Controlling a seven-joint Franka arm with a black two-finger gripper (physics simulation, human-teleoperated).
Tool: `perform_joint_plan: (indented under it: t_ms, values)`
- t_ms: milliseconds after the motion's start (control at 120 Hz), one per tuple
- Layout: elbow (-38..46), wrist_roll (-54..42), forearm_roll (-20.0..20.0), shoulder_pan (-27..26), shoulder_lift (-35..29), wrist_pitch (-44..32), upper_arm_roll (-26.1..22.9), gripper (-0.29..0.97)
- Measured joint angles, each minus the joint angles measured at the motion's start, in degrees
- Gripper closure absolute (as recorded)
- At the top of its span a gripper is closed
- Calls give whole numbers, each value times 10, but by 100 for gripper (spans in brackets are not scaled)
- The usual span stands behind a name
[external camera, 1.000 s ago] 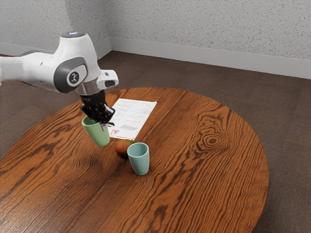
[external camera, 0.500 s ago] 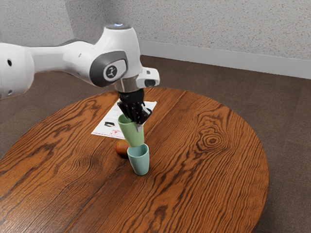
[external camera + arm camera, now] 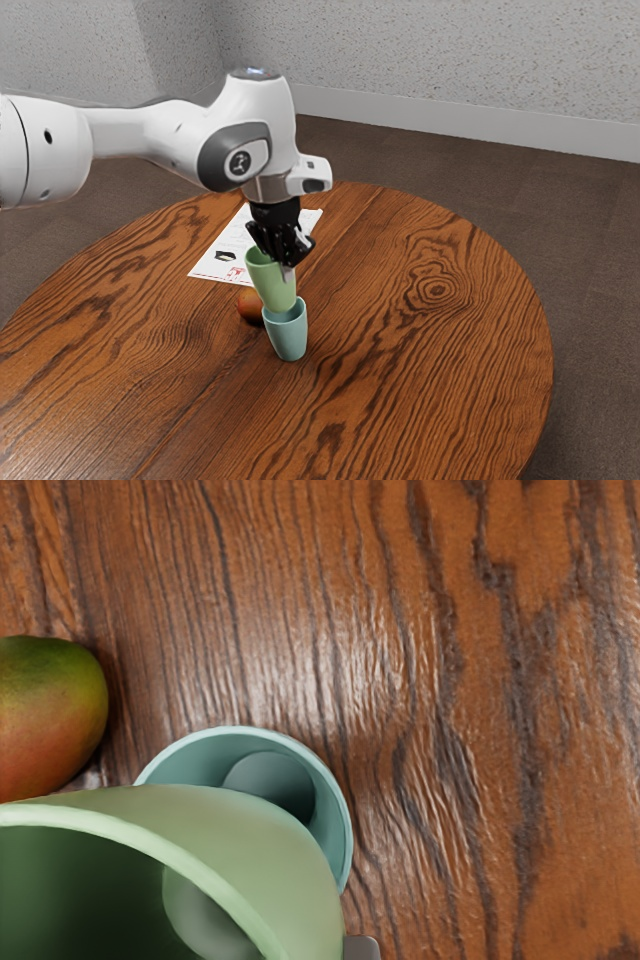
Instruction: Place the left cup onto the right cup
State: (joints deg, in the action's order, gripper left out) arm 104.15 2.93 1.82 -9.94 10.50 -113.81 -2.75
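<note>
My gripper (image 3: 281, 256) is shut on the rim of a light green cup (image 3: 272, 280), which hangs tilted with its base reaching the mouth of a teal cup (image 3: 286, 329). The teal cup stands upright on the round wooden table (image 3: 430, 340). In the wrist view the green cup (image 3: 190, 870) looms large just under my hand, overlapping the teal cup (image 3: 300, 780), whose rim and inside show beyond it.
A mango (image 3: 250, 305) lies on the table right behind the teal cup, and it appears beside the cups in the wrist view as the mango (image 3: 45, 720). A printed paper sheet (image 3: 235, 245) lies under the arm toward the table's far side.
My arm has swung toward the exterior view's right carrying the green cup, from beside the teal cup to above it, then lowered until its base meets the teal cup's mouth.
</note>
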Motion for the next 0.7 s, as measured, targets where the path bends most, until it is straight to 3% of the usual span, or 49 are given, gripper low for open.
perform_joint_plan:
  t_ms: [467, 525, 700]
  values:
    - [-1, 2, 7, 0, 46, -22, 3, 78]
    - [-1, 2, 5, 0, 51, -22, 4, 71]
    - [-1, 1, 3, 0, 54, -23, 5, 34]
